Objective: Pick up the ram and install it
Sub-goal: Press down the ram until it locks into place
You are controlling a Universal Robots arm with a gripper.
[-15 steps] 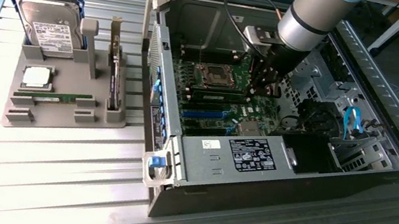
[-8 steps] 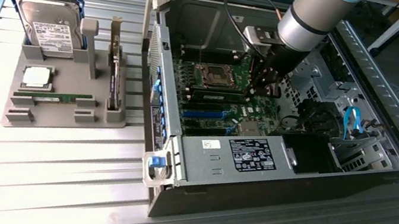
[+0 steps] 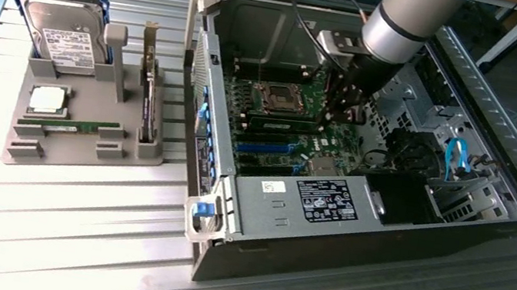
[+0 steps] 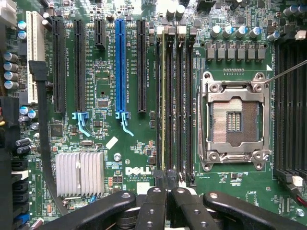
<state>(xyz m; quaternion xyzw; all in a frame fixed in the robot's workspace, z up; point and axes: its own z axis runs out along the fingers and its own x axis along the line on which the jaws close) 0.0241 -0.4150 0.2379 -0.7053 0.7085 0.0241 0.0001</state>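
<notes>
Green and slim, the ram (image 3: 69, 127) lay flat in a groove of the grey holder (image 3: 80, 156) on the tabletop (image 3: 67, 239). Its long axis ran roughly across the exterior view, left to right. A silver processor chip (image 3: 47, 100) sat just behind it, a hard drive (image 3: 66, 37) stood further back, and a dark expansion card (image 3: 148, 108) stood on edge at the holder's right side.

The end effector (image 3: 338, 115) was inside the open computer case (image 3: 326, 241), well apart from the ram, which lay towards the exterior view's left, outside the case wall. In the wrist view the end effector (image 4: 168, 181) was clenched, its fingertips pressed together with nothing clearly between them. It was poised over the end of the memory slots (image 4: 175, 96), beside the empty processor socket (image 4: 233, 120). One slot showed a thin pale edge along its length, but I could not tell whether a stick was seated there.
</notes>
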